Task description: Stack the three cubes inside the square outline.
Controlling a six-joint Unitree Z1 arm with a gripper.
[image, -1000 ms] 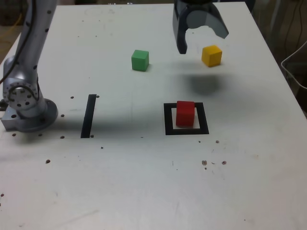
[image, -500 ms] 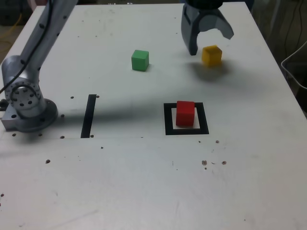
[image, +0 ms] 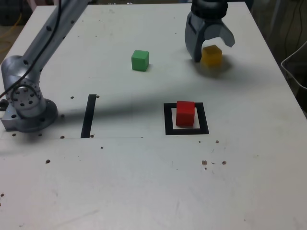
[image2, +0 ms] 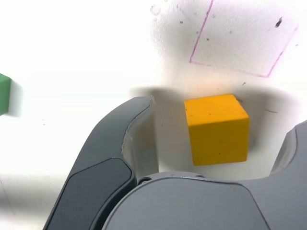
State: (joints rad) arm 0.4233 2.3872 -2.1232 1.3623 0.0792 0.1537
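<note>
The red cube (image: 185, 113) stands inside the black square outline (image: 168, 120) on the white table. At the back, the green cube (image: 140, 60) (image2: 4, 94) rests alone. The yellow cube (image: 212, 55) (image2: 218, 128) sits on the table at the back right of the exterior view. My gripper (image: 213, 51) (image2: 218, 132) is open and lowered over the yellow cube, one finger (image2: 125, 127) on each side of it. In the wrist view there is a gap between the cube and the fingers.
A straight black strip (image: 88, 115) lies on the table in the exterior view's left, near the arm's base (image: 26, 105). Small dark specks dot the table surface. A thin pink outline (image2: 240, 43) is drawn on the table beyond the yellow cube.
My gripper has moved to the exterior view's right and down, from beside the yellow cube to straddling it. The cubes have not moved.
</note>
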